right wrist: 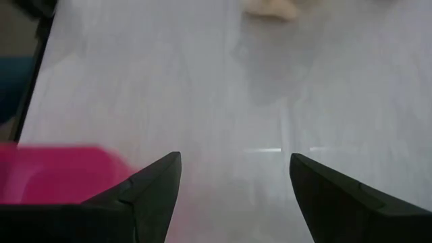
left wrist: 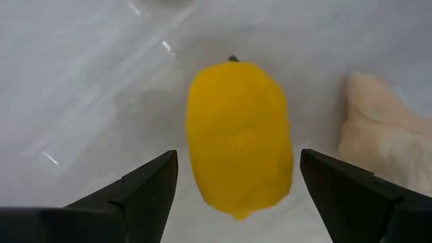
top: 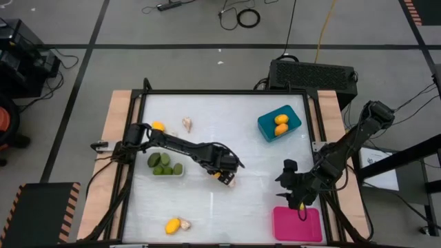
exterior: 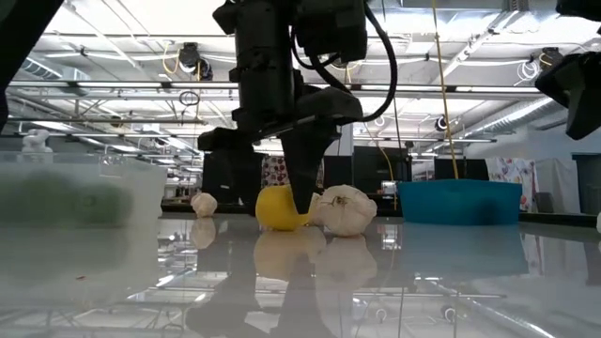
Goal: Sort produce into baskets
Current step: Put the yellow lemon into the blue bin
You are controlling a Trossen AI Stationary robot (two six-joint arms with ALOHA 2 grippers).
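High view, L to R: clear basket (top: 180, 173) sits at table left w/ green pieces (top: 164, 164) in it, one yellow piece (top: 158, 126) and a garlic bulb (top: 187, 124) loose behind it, another yellow-plus-garlic pair (top: 176, 225) near the front edge. Left gripper (top: 224, 176) is down at table centre, jaws wide open and holding nothing, straddling a yellow lemon-like piece (left wrist: 239, 138); left wrist view shows the lemon between the two fingers (left wrist: 145, 192), not yet touched. Main risk: a garlic bulb (left wrist: 378, 131) lies just beside the lemon, touching or nearly so in low view, so the far finger could land on it or pinch both, shoving the garlic away or dragging it along into the wrong basket. Lemon is rounded and the tabletop (top: 241, 207) is glossy, so an off-centre close could squirt it out sideways; it also looks wide relative to the jaw gap, so margin is prob. slim. Further R, teal basket (top: 279, 122) already holds two yellow pieces, likely destination; a weak grip over that carry could drop the lemon en route. Right gripper (top: 298, 195) waits open and empty by the pink basket (top: 298, 224), well apart, low collision risk for now.
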